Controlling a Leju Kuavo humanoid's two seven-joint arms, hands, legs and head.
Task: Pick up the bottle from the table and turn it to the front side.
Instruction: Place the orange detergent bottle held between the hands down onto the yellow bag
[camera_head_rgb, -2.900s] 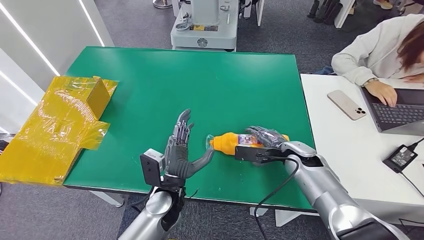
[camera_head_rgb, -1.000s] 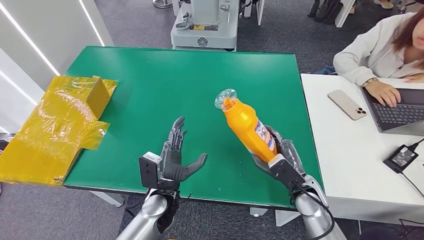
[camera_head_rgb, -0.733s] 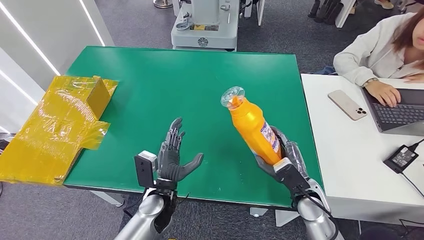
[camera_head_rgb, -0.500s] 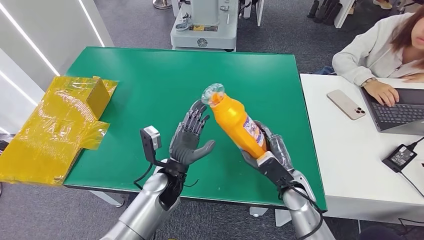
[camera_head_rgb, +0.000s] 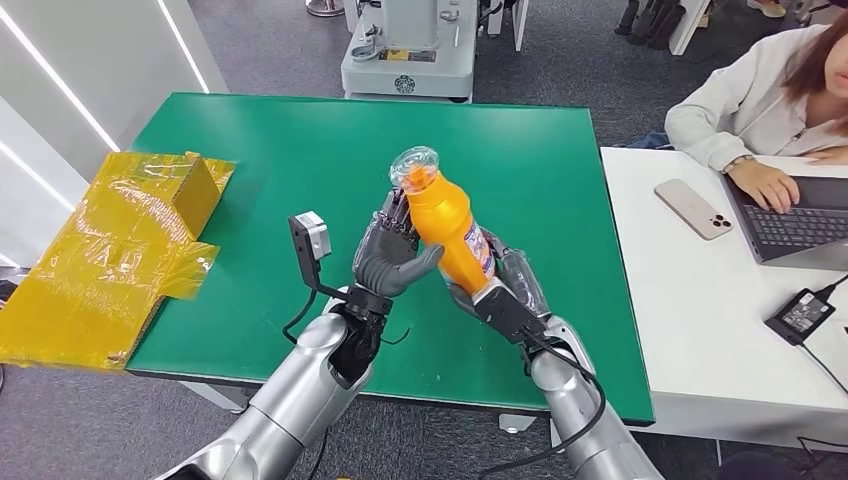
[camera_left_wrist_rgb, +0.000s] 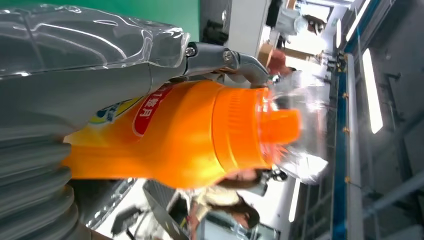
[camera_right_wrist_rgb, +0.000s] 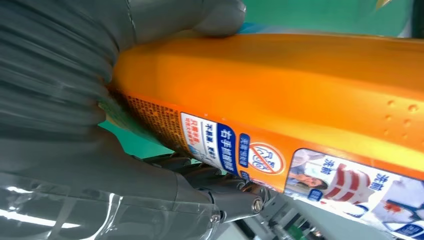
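Observation:
An orange bottle (camera_head_rgb: 447, 225) with a clear cap (camera_head_rgb: 413, 165) is held up above the green table (camera_head_rgb: 280, 160), tilted with its cap toward the far left. My right hand (camera_head_rgb: 497, 292) grips its lower body from below; the right wrist view shows the bottle (camera_right_wrist_rgb: 300, 95) and its printed label close against that hand (camera_right_wrist_rgb: 75, 75). My left hand (camera_head_rgb: 388, 252) lies against the bottle's left side, fingers stretched up along it and thumb touching its front. The left wrist view has the bottle (camera_left_wrist_rgb: 190, 135) reaching out alongside the fingers of the left hand (camera_left_wrist_rgb: 75, 95), below them in the view.
A yellow-wrapped box (camera_head_rgb: 130, 250) lies at the table's left edge. A white desk (camera_head_rgb: 690, 330) on the right carries a phone (camera_head_rgb: 693, 209), a laptop (camera_head_rgb: 795, 220) and a power adapter (camera_head_rgb: 800, 315); a person (camera_head_rgb: 760, 100) sits there. A grey machine (camera_head_rgb: 408, 50) stands behind the table.
My right hand lifted the bottle off the table, stood it up and carried it leftward. My left hand rose from the table's front edge and now touches the bottle's side.

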